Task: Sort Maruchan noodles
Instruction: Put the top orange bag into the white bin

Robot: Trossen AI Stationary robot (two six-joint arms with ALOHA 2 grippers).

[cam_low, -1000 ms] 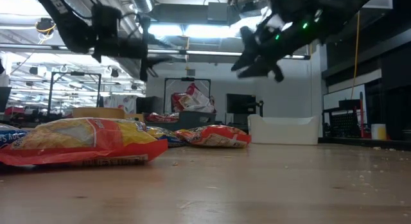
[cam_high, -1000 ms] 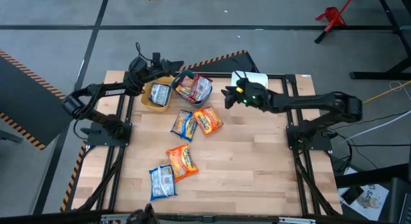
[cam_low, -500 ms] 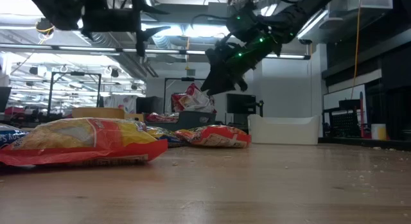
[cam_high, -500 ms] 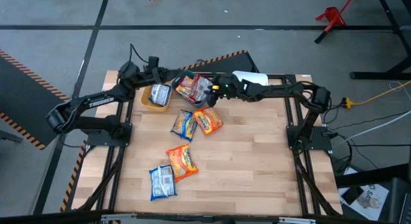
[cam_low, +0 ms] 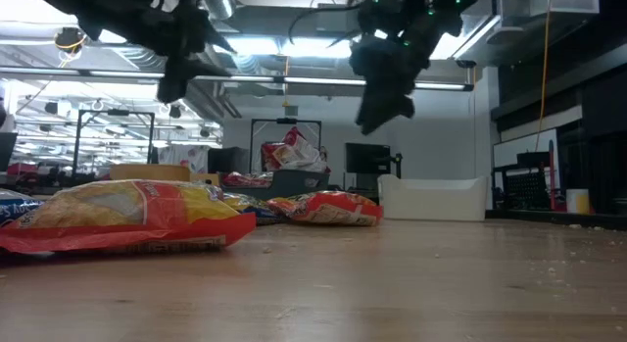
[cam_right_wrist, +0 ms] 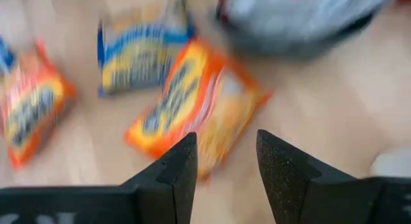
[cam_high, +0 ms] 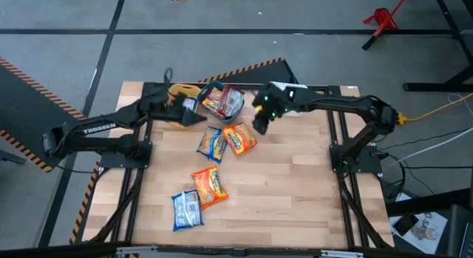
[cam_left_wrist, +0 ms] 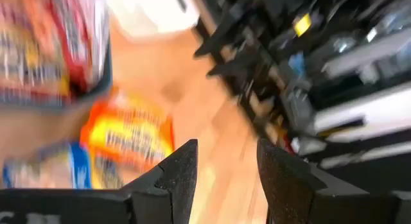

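Observation:
Four noodle packets lie flat on the wooden table: a blue-yellow one [cam_high: 212,143], an orange one [cam_high: 239,137] beside it, another orange one [cam_high: 209,185] and a blue-white one [cam_high: 187,208] nearer the front. Red-and-white packets stick up out of the teal bin [cam_high: 222,103]. A blue-white packet lies in the yellow bin [cam_high: 179,112], partly hidden by my left arm. My left gripper [cam_high: 196,118] is open and empty by the yellow bin's near side. My right gripper [cam_high: 260,126] is open and empty, pointing down above the table just right of the orange packet [cam_right_wrist: 192,108].
A white bin [cam_high: 290,91] stands at the far edge, right of the teal bin. Bare wood spreads over the table's right half and near right corner. The two grippers are close together around the middle packets, and my right arm shows in the left wrist view [cam_left_wrist: 289,70].
My right gripper has swung left toward the teal bin, then back toward the near edge, tipping to point down beside the orange packet. My left gripper has moved from the yellow bin's far side toward the near edge. No packet has moved.

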